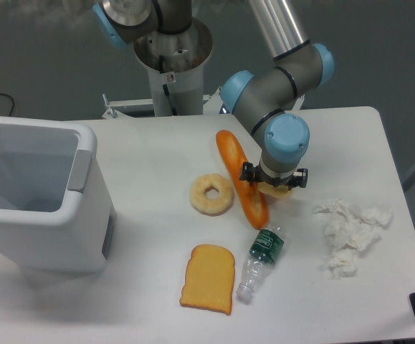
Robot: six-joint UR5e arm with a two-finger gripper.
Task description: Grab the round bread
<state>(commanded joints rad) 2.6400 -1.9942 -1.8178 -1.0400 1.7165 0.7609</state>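
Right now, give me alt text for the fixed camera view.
The end effector is down over the round bread, mostly hiding it, right of a baguette. On the white table also lie a ring-shaped bread, toast slice, plastic bottle, crumpled tissue and white bin.

We are seeing an evenly and brightly lit scene, with light coming mostly from above. The white tabletop (150,154) is reflecting it softly, without harsh glare. Shadows are staying faint and short: a soft grey one is lying under the white plastic bin (39,193) on the near left, and thin ones are hugging the yellow toast slice (208,278) and the clear plastic bottle with the green label (260,261). The dark grey background at the far side is looking dimmer. We are noticing mild softness overall and slight blotchy noise there. The crumpled white tissue (350,233) on the right is nearly washing out against the table. The silver arm tube (277,25) is carrying a pale highlight.
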